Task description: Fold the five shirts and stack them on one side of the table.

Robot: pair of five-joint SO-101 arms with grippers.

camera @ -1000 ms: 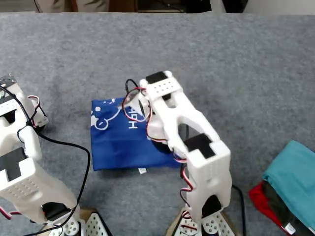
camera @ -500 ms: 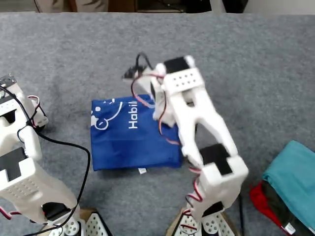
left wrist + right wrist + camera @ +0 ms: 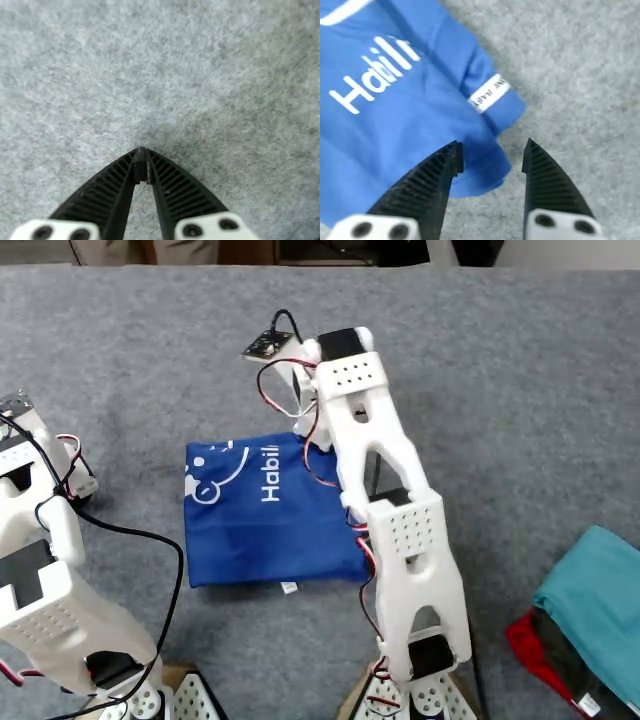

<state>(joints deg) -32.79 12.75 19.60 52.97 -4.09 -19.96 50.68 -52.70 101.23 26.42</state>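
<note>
Shirts lie in two places in the high view: a folded blue shirt flat on the grey table a little left of the middle, and a stack at the right edge with a teal shirt on top and a red shirt at the bottom. The right arm stretches over the blue shirt's right edge, its wrist above the shirt's far right corner. The left arm stands at the table's left edge, well apart from both.

The left wrist view shows the left gripper closed, its black ribbed tips meeting, with nothing between them and bare grey table beneath.

The right wrist view shows the right gripper partly open and holding nothing. One jaw is over the blue shirt's corner and the other over the grey table just beside it. A white label sits on the folded edge near that corner. Whether either jaw touches the cloth cannot be told.
</note>
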